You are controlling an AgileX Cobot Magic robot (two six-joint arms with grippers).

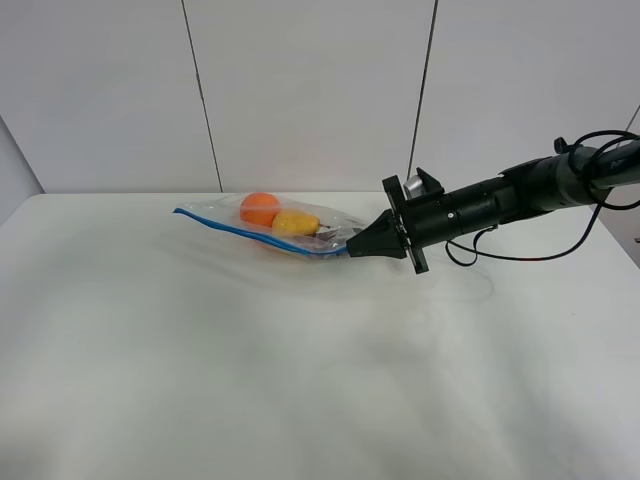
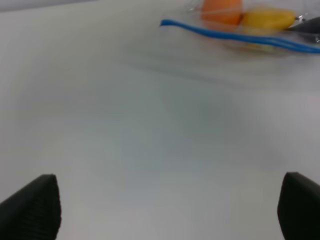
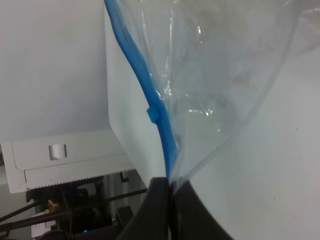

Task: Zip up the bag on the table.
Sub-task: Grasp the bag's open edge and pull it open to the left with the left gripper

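Note:
The clear bag (image 1: 335,222) lies at the back middle of the white table (image 1: 300,380). Its blue zipper strip (image 1: 230,229) runs along the near edge. An orange item (image 1: 260,208) and a yellow item (image 1: 296,223) show inside, with a dark item (image 1: 330,235) beside them. My right gripper (image 1: 352,247) is shut on the right end of the zipper strip. In the right wrist view the gripper (image 3: 171,200) pinches the strip (image 3: 145,85), with a small blue tab (image 3: 152,114) just past it. My left gripper (image 2: 165,210) is open, high over bare table, well short of the bag (image 2: 250,42).
The right arm (image 1: 500,200) reaches in from the right edge, with cables hanging behind it. A white panelled wall (image 1: 320,90) stands behind the table. The left arm does not show in the exterior high view.

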